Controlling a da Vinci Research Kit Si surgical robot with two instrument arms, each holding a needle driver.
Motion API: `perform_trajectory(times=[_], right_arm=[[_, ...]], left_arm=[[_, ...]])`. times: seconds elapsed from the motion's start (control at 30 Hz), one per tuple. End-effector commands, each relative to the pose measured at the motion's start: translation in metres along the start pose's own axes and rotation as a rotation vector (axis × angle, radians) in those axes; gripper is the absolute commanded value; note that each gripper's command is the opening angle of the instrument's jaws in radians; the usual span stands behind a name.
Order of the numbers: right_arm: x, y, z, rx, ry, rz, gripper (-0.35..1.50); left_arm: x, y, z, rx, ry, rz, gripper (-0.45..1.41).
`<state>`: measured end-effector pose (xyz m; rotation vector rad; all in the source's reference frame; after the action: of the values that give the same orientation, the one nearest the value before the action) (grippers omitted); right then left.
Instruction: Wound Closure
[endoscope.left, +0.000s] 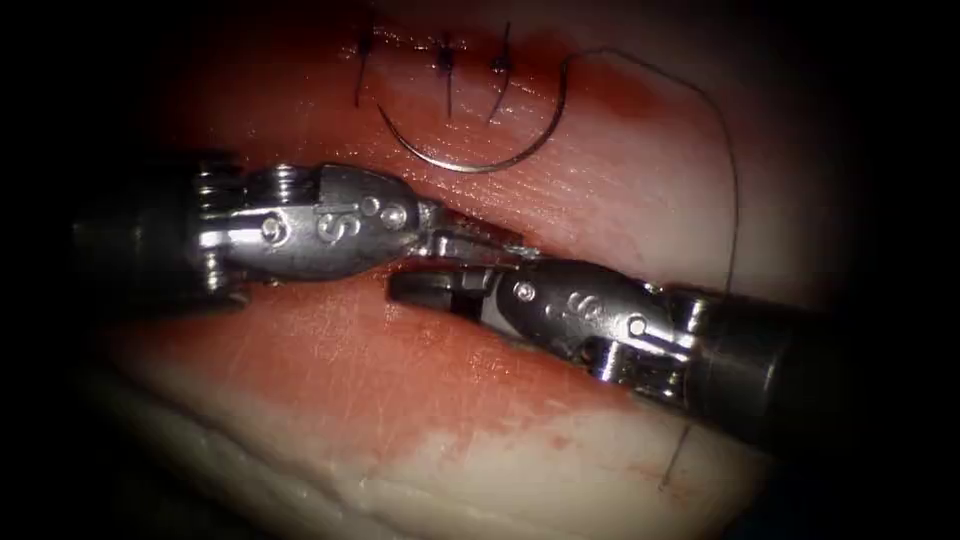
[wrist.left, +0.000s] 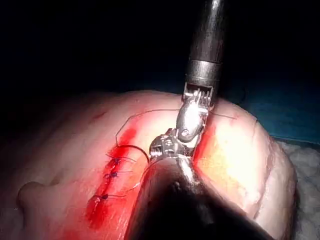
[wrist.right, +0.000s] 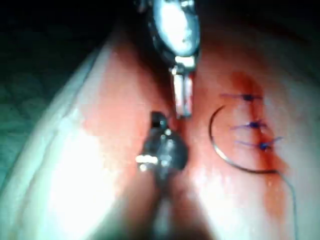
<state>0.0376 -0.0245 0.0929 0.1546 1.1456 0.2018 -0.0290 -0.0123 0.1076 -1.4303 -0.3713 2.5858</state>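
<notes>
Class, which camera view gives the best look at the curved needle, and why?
The endoscope view: the needle lies free on the tissue below the three stitches, its whole curve visible, held by neither tool. The right wrist view shows most of its arc beside the stitches; the left wrist view shows a short arc, partly hidden behind the tool.

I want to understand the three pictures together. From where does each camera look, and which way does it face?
Endoscope: above and in front of the tissue; left claw and right claw meet, needle lying free beyond them.
Left wrist: along the left shaft toward the right claw.
Right wrist: along the right shaft toward the left claw.
All views share the needle and three knots.
</notes>
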Motion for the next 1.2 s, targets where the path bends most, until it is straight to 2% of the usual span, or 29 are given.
perform_trajectory(times=[0.03, 0.07, 0.1, 0.13, 0.17, 0.2, 0.4, 0.63, 1.07, 1.13, 1.2], right_arm=[[0.0001, 0.0000, 0.0008, 0.002, 0.002, -0.001, -0.35], [0.0001, -0.0001, 0.0007, 0.002, 0.002, -0.001, -0.35], [0.0002, -0.0001, 0.0007, 0.002, 0.002, 0.000, 0.04], [0.0004, -0.0002, 0.0006, -0.012, -0.002, 0.001, 0.71], [0.0006, -0.0002, 0.0006, -0.033, -0.009, 0.003, 1.21], [0.0007, -0.0002, 0.0005, -0.053, -0.007, 0.005, 1.46], [0.0009, -0.0009, -0.0003, -0.068, -0.005, 0.007, 1.48], [0.0009, -0.0003, -0.0001, -0.074, -0.007, 0.010, 1.48], [0.0009, -0.0003, 0.0035, -0.106, -0.016, 0.011, 1.48], [0.0009, -0.0005, 0.0036, -0.104, -0.015, 0.010, 1.40], [0.0011, -0.0006, 0.0035, -0.085, -0.009, 0.011, 1.21]], left_arm=[[-0.0001, -0.0003, 0.0006, -0.003, 0.005, 0.001, -0.45], [-0.0001, -0.0004, 0.0004, 0.000, 0.007, 0.000, -0.45], [0.0000, -0.0004, 0.0002, 0.001, 0.006, 0.000, -0.45], [0.0000, -0.0005, 0.0000, 0.003, 0.009, -0.001, -0.45], [0.0000, -0.0006, -0.0002, 0.004, 0.008, -0.002, -0.45], [0.0000, -0.0007, -0.0003, 0.006, 0.007, -0.002, -0.45], [0.0000, -0.0007, -0.0004, 0.011, 0.009, -0.009, -0.45], [0.0000, -0.0007, -0.0004, 0.011, 0.008, -0.009, -0.45], [0.0001, -0.0006, -0.0001, 0.014, 0.007, -0.010, -0.45], [0.0001, -0.0006, -0.0001, 0.015, 0.007, -0.011, -0.45], [0.0001, -0.0006, -0.0001, 0.015, 0.007, -0.011, -0.45]])
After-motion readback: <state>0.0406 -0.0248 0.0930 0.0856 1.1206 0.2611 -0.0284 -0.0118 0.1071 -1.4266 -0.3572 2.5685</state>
